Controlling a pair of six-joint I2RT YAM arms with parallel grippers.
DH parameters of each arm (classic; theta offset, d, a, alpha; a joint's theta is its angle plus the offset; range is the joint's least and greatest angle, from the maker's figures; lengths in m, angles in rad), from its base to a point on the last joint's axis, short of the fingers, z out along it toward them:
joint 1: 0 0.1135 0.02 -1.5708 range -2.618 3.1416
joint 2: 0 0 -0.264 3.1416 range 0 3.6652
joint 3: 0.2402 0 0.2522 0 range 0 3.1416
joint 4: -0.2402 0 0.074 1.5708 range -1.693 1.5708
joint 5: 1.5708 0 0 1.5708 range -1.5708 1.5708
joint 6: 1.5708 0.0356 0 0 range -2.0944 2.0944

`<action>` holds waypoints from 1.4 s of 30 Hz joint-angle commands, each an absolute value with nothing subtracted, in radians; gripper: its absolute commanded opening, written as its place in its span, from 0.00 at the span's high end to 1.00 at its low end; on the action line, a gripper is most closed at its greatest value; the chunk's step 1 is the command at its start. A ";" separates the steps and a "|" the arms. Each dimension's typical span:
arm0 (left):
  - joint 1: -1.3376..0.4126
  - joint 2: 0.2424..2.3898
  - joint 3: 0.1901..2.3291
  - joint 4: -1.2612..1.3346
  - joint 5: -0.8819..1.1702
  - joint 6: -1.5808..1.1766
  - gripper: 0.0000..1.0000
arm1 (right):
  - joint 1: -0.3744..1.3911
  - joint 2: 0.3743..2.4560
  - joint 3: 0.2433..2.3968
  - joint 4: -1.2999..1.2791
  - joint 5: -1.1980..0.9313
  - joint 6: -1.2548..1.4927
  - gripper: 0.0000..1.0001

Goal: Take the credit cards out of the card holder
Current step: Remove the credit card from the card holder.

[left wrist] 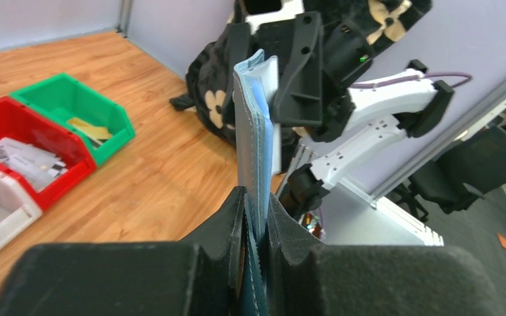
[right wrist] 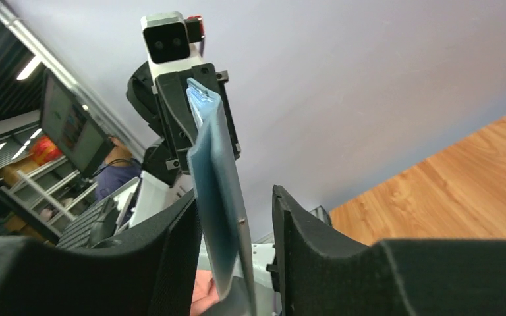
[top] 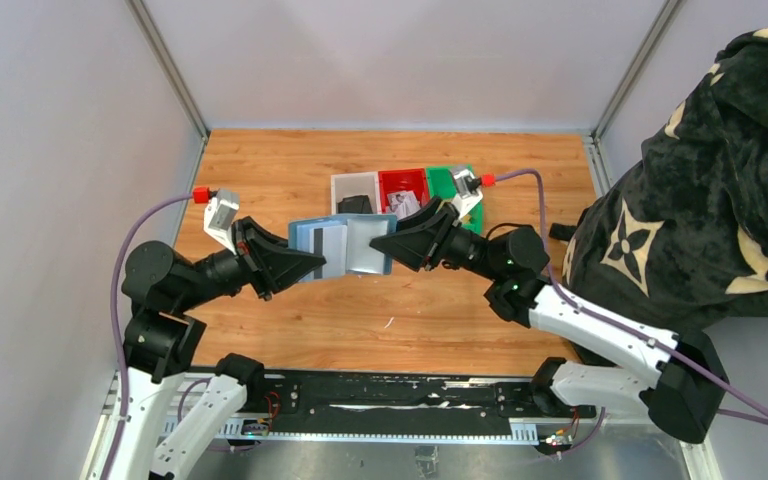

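The teal-blue card holder (top: 360, 245) hangs spread open above the table between both grippers. A pale grey credit card (top: 328, 242) with a dark stripe lies on its inner left half. My left gripper (top: 310, 265) is shut on the holder's left end. In the left wrist view the holder (left wrist: 253, 131) stands edge-on, pinched in my left gripper (left wrist: 255, 197). My right gripper (top: 388, 245) is at the holder's right end. In the right wrist view its jaws (right wrist: 237, 197) stand apart, with the holder's flap (right wrist: 214, 178) between them, close to the left finger.
A white bin (top: 355, 190), a red bin (top: 403, 185) and a green bin (top: 450, 180) stand in a row behind the holder. A black patterned cloth (top: 720, 180) is at the table's right edge. Grey walls close in the left and back.
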State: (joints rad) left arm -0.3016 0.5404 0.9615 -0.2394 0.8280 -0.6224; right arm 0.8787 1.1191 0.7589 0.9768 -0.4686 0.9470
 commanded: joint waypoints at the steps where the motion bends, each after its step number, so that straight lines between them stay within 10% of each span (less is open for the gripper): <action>1: -0.302 0.591 1.025 -0.413 0.738 -0.475 0.98 | 0.829 0.990 0.790 0.761 -0.395 0.852 0.50; 7: -0.302 0.652 1.073 -0.560 0.665 -0.376 1.00 | 0.808 0.867 0.942 0.388 -0.279 0.679 0.43; 20: -0.302 0.707 1.110 -0.589 0.716 -0.401 1.00 | 0.912 1.154 1.053 0.472 -0.610 0.814 0.40; 42: -0.302 0.703 1.077 -0.366 0.967 -0.650 0.95 | 0.916 1.162 0.965 0.572 -0.667 0.885 0.64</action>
State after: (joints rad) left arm -0.3016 0.7071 1.0843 -0.4129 0.9192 -0.6090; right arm 0.9031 1.1393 0.9562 0.5056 -0.6376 0.8524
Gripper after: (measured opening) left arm 0.147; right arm 0.384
